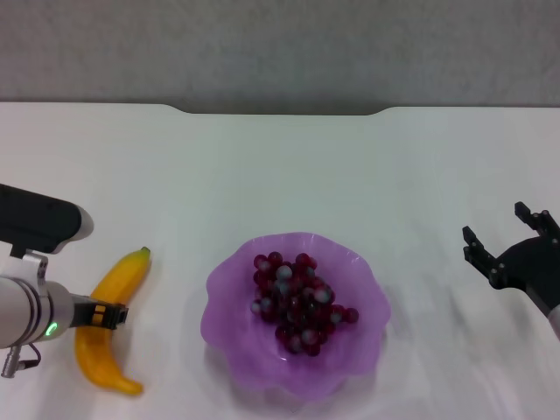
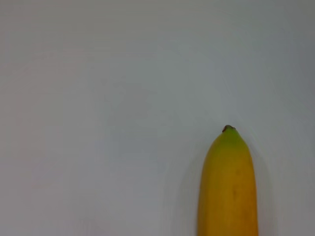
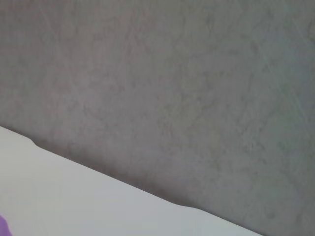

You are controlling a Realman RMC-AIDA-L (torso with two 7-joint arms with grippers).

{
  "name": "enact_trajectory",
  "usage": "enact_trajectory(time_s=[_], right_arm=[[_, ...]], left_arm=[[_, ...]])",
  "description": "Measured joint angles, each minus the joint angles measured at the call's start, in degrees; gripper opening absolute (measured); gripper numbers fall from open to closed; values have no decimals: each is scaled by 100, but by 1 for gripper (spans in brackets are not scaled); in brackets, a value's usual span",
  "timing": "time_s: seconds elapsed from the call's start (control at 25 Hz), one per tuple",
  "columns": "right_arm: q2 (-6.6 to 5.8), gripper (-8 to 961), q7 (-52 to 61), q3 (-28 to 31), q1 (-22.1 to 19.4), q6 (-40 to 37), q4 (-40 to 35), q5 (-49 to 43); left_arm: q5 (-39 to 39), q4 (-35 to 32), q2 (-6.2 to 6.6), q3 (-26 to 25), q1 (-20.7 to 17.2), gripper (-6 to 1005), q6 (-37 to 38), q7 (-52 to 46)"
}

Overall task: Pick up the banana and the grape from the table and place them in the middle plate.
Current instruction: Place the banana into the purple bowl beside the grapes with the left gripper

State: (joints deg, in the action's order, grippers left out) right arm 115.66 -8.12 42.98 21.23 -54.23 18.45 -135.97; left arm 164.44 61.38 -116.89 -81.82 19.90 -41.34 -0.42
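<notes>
The yellow banana (image 1: 123, 275) lies on the white table (image 1: 280, 175) at the left, its green tip pointing away from me. My left gripper (image 1: 103, 313) is down at the banana's middle, across it. The left wrist view shows the banana's tip end (image 2: 227, 187) on the table. The bunch of dark-red grapes (image 1: 297, 302) lies inside the purple scalloped middle plate (image 1: 226, 302) at the front centre. My right gripper (image 1: 503, 232) is open and empty, off to the right of the plate above the table.
The table's notched far edge (image 1: 280, 112) runs along a grey wall. In the right wrist view a sliver of the purple plate (image 3: 2, 227) shows beside the table (image 3: 74, 206) and the wall.
</notes>
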Motion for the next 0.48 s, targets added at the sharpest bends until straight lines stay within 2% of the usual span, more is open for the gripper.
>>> enact_trajectory(time_s=[0.12, 0.24, 0.48], right_arm=[[0, 824, -1, 0, 2, 6, 0, 0], [0, 824, -4, 0, 3, 10, 1, 0], [0, 825, -8, 0, 0, 15, -32, 0]], left_arm=[[-5, 246, -2, -80, -53, 491, -142, -6], [-195, 827, -7, -319, -255, 492, -460, -9], [-1377, 1907, 2, -572, -691, 493, -939, 309]])
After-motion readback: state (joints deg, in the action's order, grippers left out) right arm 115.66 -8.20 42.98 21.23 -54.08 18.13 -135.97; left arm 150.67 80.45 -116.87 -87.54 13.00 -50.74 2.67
